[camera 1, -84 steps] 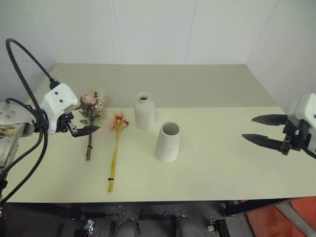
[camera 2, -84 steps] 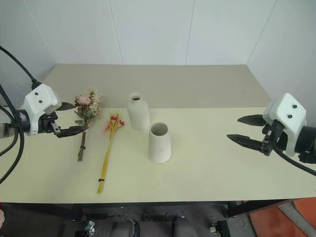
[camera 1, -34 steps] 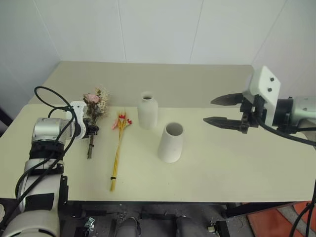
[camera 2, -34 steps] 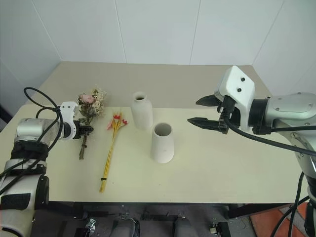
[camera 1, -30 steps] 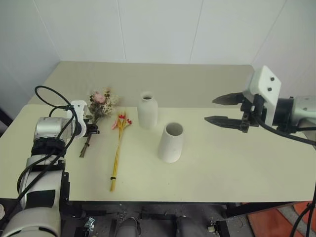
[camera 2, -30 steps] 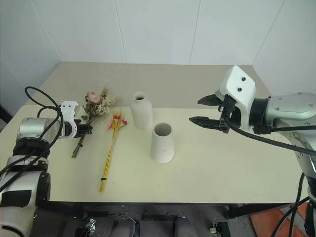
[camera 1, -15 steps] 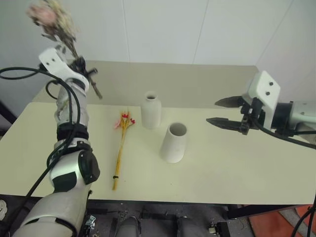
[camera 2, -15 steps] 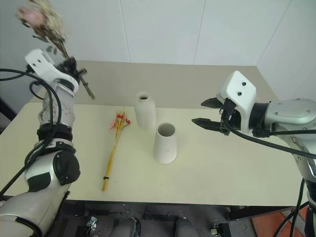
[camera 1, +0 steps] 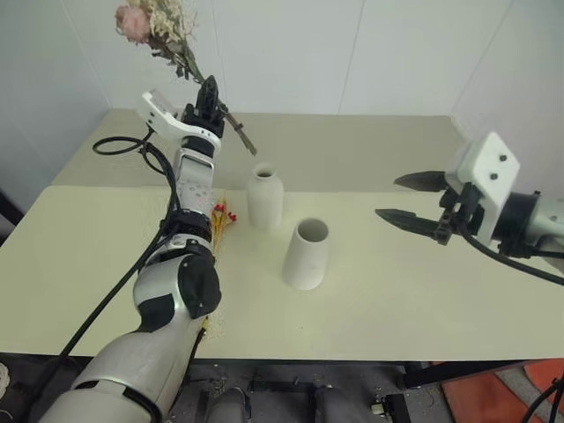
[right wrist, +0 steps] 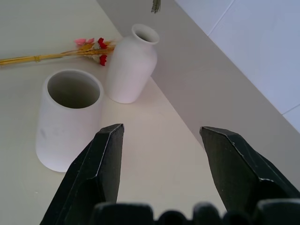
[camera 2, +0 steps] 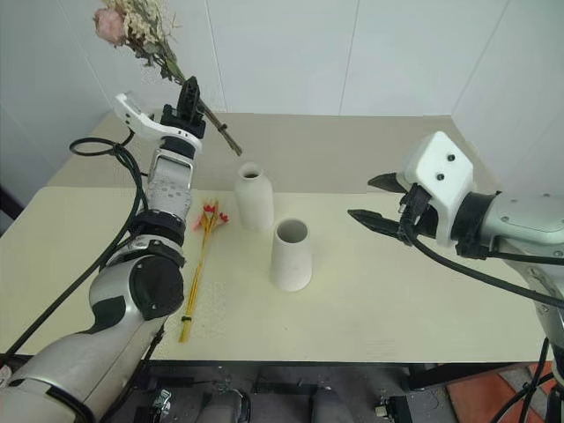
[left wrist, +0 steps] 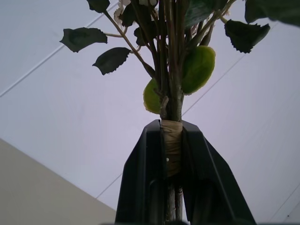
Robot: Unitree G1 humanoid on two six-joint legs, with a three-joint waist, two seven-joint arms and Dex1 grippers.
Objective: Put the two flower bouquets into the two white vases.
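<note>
My left gripper (camera 1: pixel 209 99) is raised high behind the table, shut on the taped stem of the bushy bouquet (camera 1: pixel 155 23). Its pink bloom points up and left; the stem's lower end hangs above and left of the bottle-shaped white vase (camera 1: pixel 264 199). In the left wrist view the fingers (left wrist: pixel 140 178) clamp the stem (left wrist: pixel 172 140). The slim yellow bouquet (camera 2: pixel 199 261) lies on the table left of the vases, partly behind my left arm. The wide-mouthed cone vase (camera 1: pixel 304 255) stands upright in front of the bottle vase. My right gripper (camera 1: pixel 388 196) hovers open, right of both vases, holding nothing.
The pale yellow table (camera 1: pixel 397 300) runs back to a white panelled wall (camera 1: pixel 397 53). Bare table surface lies right of the vases under my right gripper and along the front edge.
My left arm has swung the bushy bouquet up off the table and to the right, now close above the bottle vase. The right gripper has moved a little to the left, open.
</note>
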